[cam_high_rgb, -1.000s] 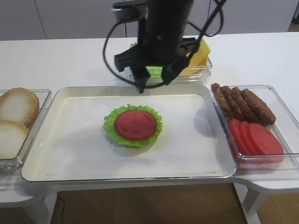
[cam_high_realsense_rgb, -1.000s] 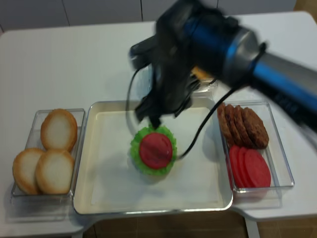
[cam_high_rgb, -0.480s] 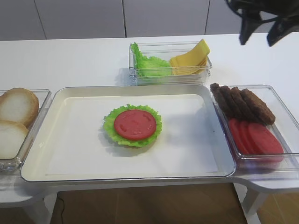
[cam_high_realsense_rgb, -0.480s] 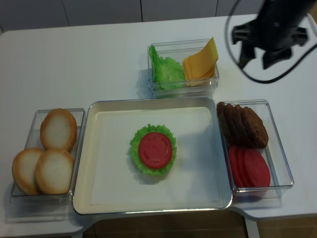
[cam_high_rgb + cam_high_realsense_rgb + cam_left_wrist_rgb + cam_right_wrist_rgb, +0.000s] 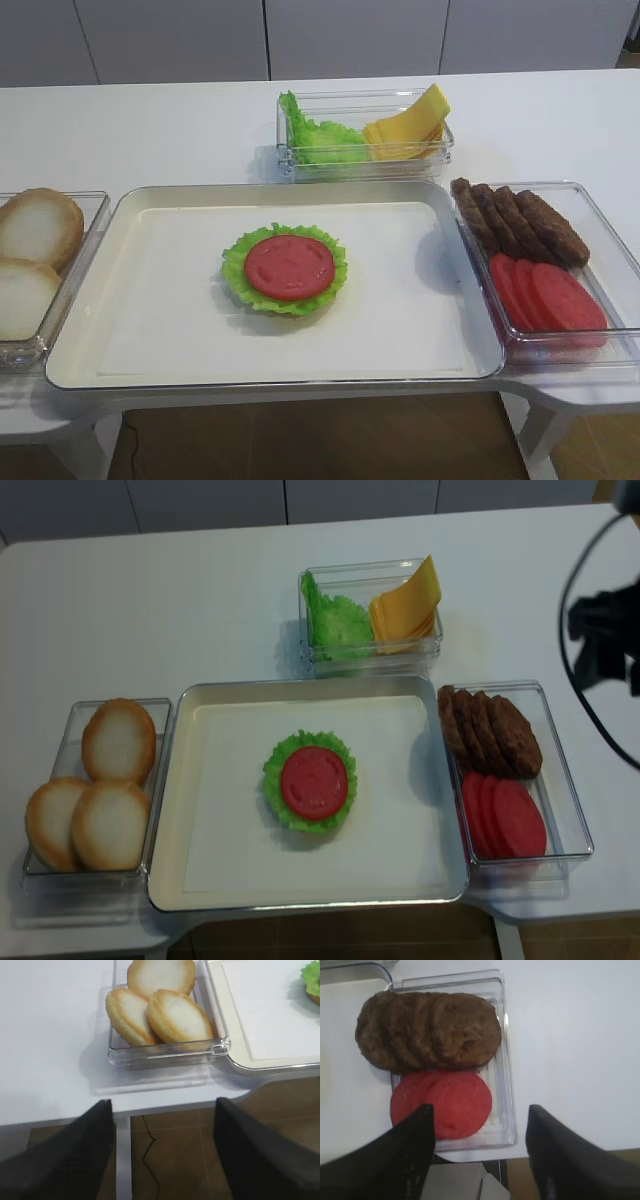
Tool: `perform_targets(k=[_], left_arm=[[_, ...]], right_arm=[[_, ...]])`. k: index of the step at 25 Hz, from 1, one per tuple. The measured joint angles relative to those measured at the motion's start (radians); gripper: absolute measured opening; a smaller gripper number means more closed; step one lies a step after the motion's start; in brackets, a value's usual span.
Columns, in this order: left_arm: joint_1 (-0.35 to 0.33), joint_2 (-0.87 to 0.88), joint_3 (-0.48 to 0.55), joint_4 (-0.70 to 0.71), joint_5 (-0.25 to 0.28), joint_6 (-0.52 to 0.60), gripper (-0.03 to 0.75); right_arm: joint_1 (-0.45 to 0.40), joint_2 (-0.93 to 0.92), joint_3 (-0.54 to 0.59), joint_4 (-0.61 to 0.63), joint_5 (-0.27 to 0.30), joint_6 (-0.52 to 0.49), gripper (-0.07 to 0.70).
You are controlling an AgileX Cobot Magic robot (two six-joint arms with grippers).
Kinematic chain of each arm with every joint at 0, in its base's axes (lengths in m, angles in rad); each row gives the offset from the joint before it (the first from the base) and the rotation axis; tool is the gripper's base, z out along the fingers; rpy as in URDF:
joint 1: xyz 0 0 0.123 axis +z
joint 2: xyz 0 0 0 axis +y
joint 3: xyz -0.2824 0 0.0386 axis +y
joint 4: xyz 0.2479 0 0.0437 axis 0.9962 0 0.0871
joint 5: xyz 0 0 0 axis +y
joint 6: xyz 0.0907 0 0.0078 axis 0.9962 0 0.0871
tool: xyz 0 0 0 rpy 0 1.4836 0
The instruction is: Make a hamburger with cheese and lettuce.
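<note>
A second ago a dark arm hung over the far middle of the tabletop (image 5: 150,130), hiding the clear box there; half a second ago it had swung toward the far right corner, and now it is gone from the front high view, with only the right gripper (image 5: 607,648) showing at the right edge in the realsense view, beside the tray of brown patties (image 5: 492,730) and red slices (image 5: 505,815). The hamburger (image 5: 287,270), a frilly green leaf under a flat red disc, lies where it did, in the middle of the white tray (image 5: 150,330) at the near edge. The spare lettuce (image 5: 318,140) and the cheese (image 5: 408,128) share the clear box at the far edge, cheese on the right, both uncovered. Only the right wrist view shows that gripper's jaws standing wide apart and empty over the patties and red slices, well away from the hamburger. Only the left wrist view shows the left gripper (image 5: 162,1155), jaws also apart and empty, past the near left edge just short of the bun halves (image 5: 160,1010); a sliver of the hamburger's green leaf peeps in at its top right corner.
</note>
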Motion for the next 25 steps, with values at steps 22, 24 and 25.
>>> perform_targets(k=[22, 24, 25], left_arm=[[0.0, 0.0, 0.0, 0.0, 0.0, 0.0, 0.468], [0.0, 0.0, 0.0, 0.0, 0.0, 0.0, 0.468], [0.0, 0.0, 0.0, 0.0, 0.0, 0.0, 0.468]], right_arm=[[0.0, -1.063, 0.498, 0.024, 0.037, -0.048, 0.436], [0.0, -1.141, 0.528, 0.024, 0.042, -0.069, 0.436], [0.0, -1.178, 0.546, 0.024, 0.044, -0.082, 0.436]])
